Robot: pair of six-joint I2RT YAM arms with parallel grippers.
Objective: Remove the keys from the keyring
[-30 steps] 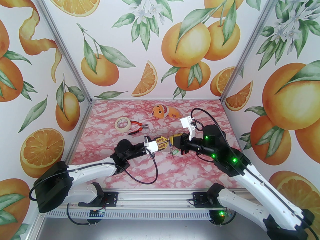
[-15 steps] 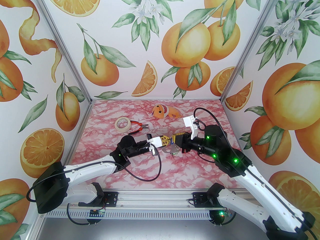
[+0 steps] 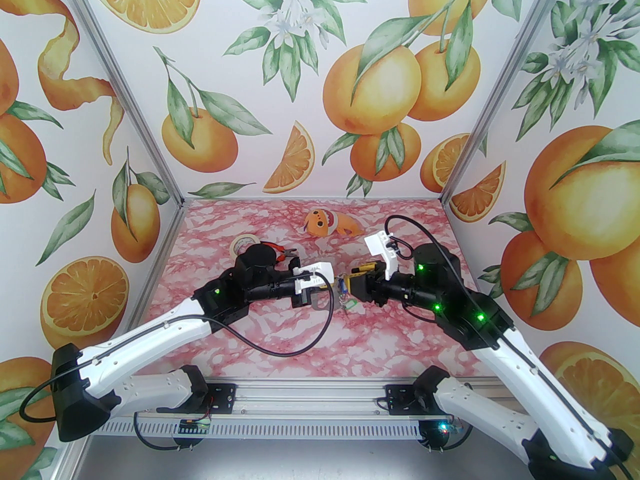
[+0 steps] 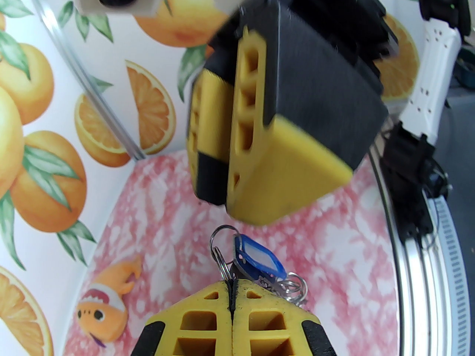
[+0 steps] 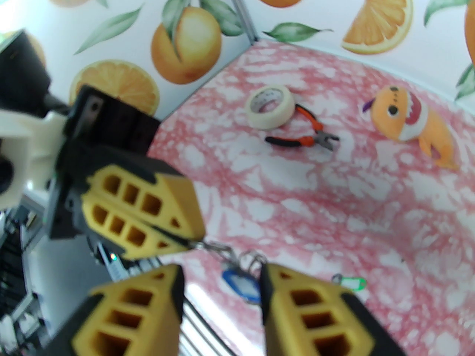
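My left gripper (image 4: 232, 291) is shut on the metal keyring (image 4: 219, 263), which sticks out past its yellow fingertips above the pink table. A blue key (image 4: 258, 260) with a white label hangs on the keyring, with a cluster of small rings (image 4: 295, 286) beside it. My right gripper (image 5: 222, 291) faces the left one and stands open, the blue key (image 5: 241, 284) showing in the gap between its fingers. A green key (image 5: 350, 282) lies on the table just past the right gripper. From above, both grippers (image 3: 334, 288) (image 3: 350, 284) meet at the table's middle.
A roll of beige tape (image 5: 269, 106) and red-handled pliers (image 5: 302, 137) lie at the back left, partly behind my left arm's wrist. An orange plush toy (image 3: 325, 222) sits at the back centre. Patterned walls close three sides.
The right gripper's fingers have come apart from shut. The left arm has lifted its elbow and shifted back and to the right, its gripper staying shut on the keyring.
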